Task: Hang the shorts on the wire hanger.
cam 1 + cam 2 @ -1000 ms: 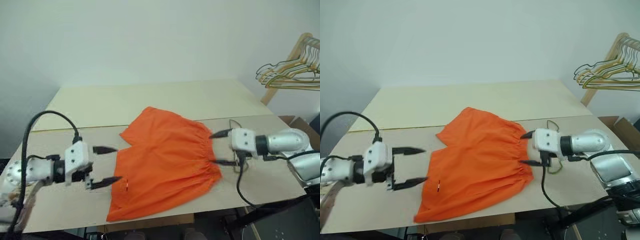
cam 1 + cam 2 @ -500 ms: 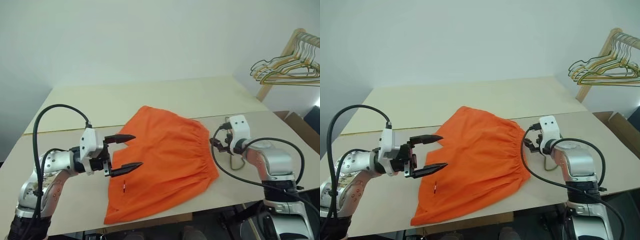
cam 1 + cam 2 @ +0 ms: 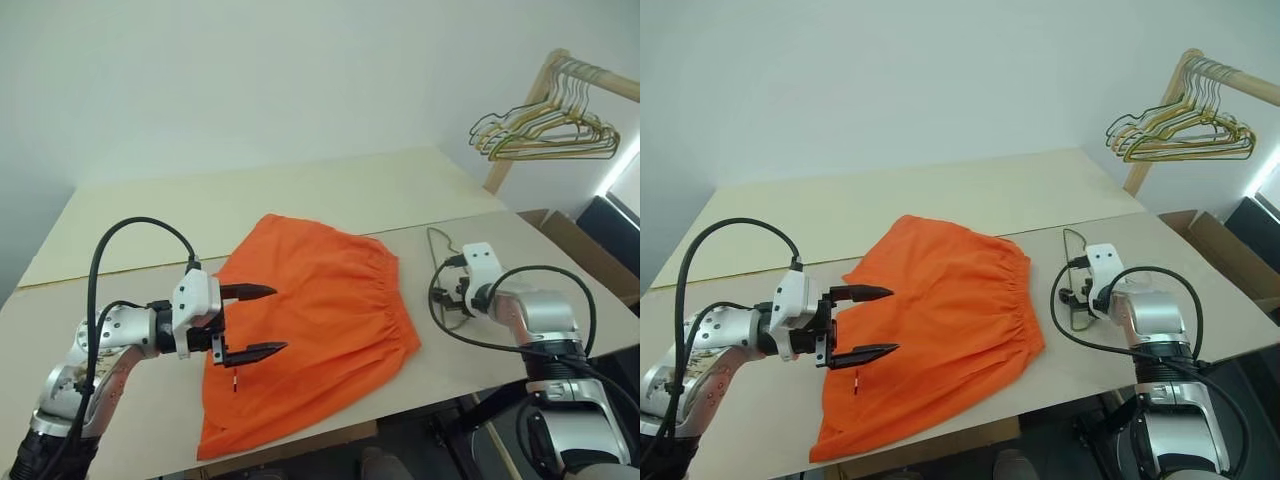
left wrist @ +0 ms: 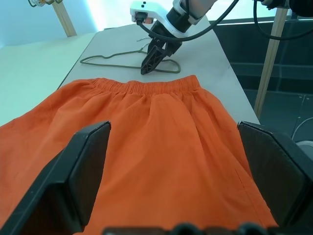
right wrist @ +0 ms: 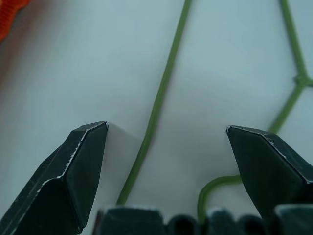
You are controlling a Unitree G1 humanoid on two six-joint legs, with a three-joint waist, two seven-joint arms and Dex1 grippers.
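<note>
Here we start with the desk [image 3: 330, 190], a wide pale surface carrying everything; on it the shorts [image 3: 310, 320] lie spread flat, waistband towards our right side and the legs reaching to the near edge; the cloth looks loose and will likely slump when lifted. Beyond the desk's far right corner a bunch of spare hangers [image 3: 545, 130] hangs from a wooden rack, well apart from our work. Our left tool [image 3: 255, 322] hovers over the leg end of the shorts, its two black fingers spread wide, holding nothing. Our right tool [image 4: 150, 63] points down at the desk just beside the waistband, fingers likewise spread and empty; between them, in the right wrist view, runs the thin wire of the wire hanger [image 5: 156, 105], which lies flat on the desk beside the waistband without touching the cloth.

We judge the step in hand to be the pick-up of the wire hanger; nothing is hung yet, so the task is at its start. The next move calls for the right tool to settle onto that one strand and close squarely; the wire is thin and flat on the surface, so it may slip out.
</note>
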